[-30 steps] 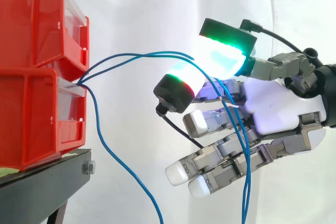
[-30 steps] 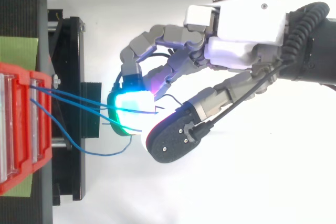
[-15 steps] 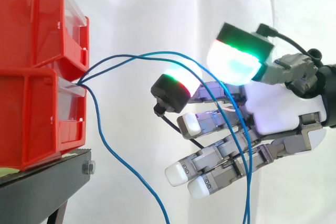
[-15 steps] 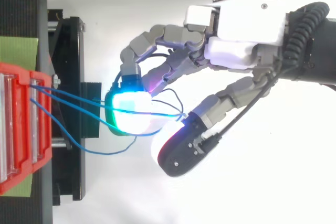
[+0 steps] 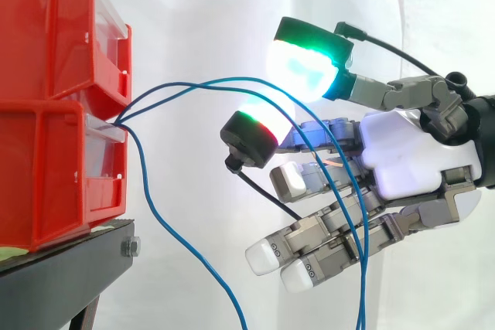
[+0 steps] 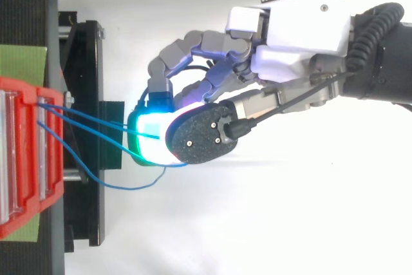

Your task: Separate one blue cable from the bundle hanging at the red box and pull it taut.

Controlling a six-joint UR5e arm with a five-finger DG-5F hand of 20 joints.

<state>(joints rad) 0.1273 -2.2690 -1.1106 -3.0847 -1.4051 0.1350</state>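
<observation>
robot hand (image 5: 410, 164) closed, glowing pads (image 5: 303, 67) together, right of red box (image 5: 46, 160); two blue cables (image 5: 232, 78) arc from box past the pads, hanging slack.

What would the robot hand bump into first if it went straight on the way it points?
Probably the blue cable hanging from the lower red bin, then the bin's front. Depth is unclear, so it might slip past the cable.

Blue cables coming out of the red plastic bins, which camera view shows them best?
The side view: the thin blue cables arch from the red plastic bins across to the robot hand and hang down. The top view shows short stretches leaving the bins before the robot hand covers them.
</observation>
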